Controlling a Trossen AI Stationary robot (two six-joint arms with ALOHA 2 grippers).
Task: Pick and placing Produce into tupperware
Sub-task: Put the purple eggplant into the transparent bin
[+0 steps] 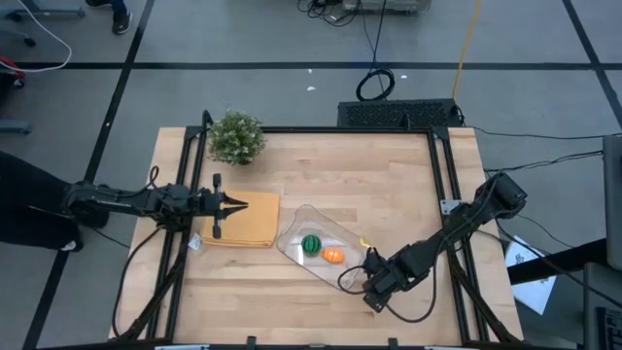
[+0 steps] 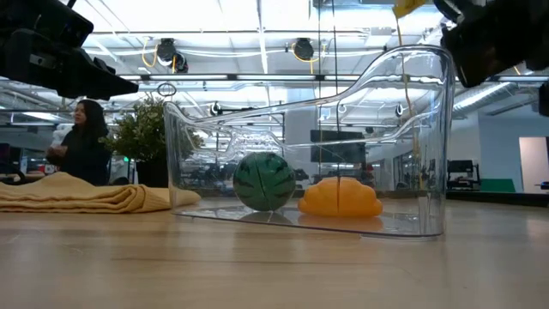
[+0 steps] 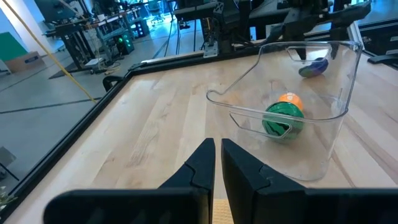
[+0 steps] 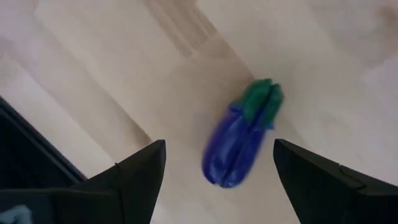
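The clear tupperware (image 1: 292, 236) stands mid-table and holds the green striped ball (image 1: 311, 245) and the orange oval (image 1: 333, 256), both resting on its floor (image 2: 377, 221). The blue-purple piece (image 4: 239, 140), with a green cap, lies on its side on the wood just right of the tupperware. My right gripper (image 4: 219, 154) hangs open above it, pointing steeply down, one finger on each side and clear of it. My left gripper (image 1: 243, 204) is shut and level over the tan pad (image 1: 248, 226) at the table's left.
A leafy potted plant (image 1: 236, 136) stands at the far left corner. The folded tan pad lies left of the tupperware. Black frame rails (image 1: 449, 185) run along the table's left, right and far edges. Bare wood lies along the near edge.
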